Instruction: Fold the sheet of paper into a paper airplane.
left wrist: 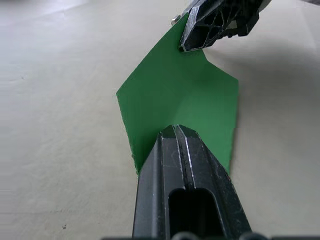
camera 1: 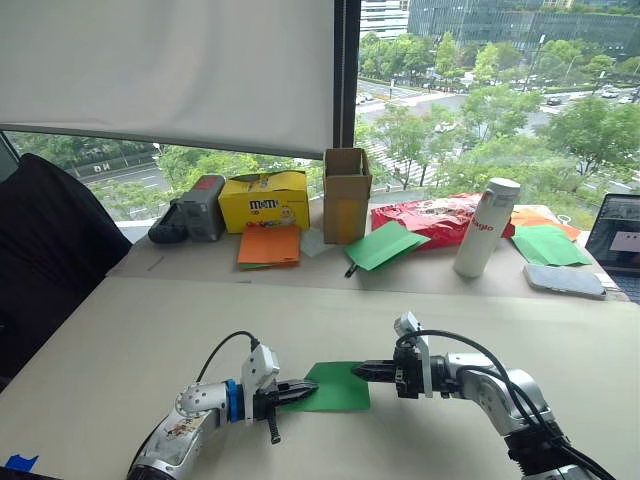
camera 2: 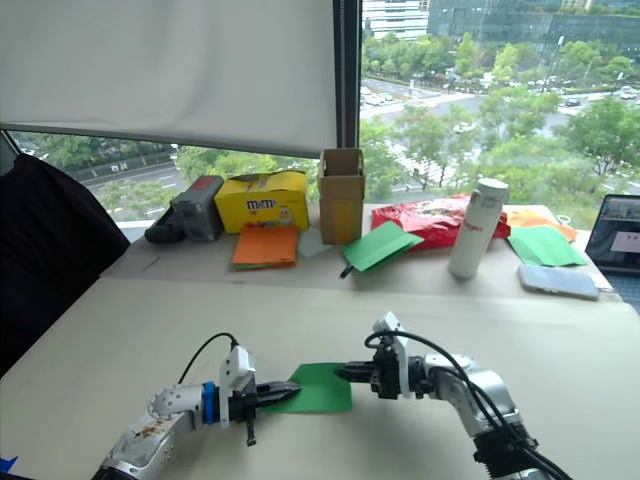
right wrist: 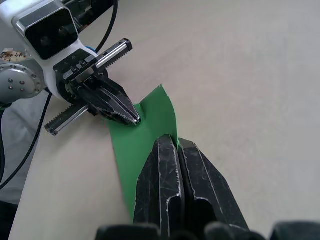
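Observation:
The sheet of paper [camera 1: 338, 390] is bright green and lies on the pale table between my two grippers, with a crease running along its middle [left wrist: 170, 95]. My left gripper [camera 1: 308, 387] is shut on its near-left edge, and in the left wrist view its tips [left wrist: 176, 128] pinch the paper where the crease rises. My right gripper [camera 1: 357, 370] is shut on the opposite edge, its closed fingers [right wrist: 176, 141] meeting the paper's rim. The two grippers face each other across the sheet, a short gap apart.
A second table behind holds orange paper [camera 1: 269, 244], a yellow box [camera 1: 264, 199], a cardboard box [camera 1: 346, 194], loose green sheets [camera 1: 385, 245], a red bag [camera 1: 430, 220], a white bottle [camera 1: 485, 228] and a laptop [camera 1: 615, 233]. A black chair [camera 1: 45, 255] stands at the left.

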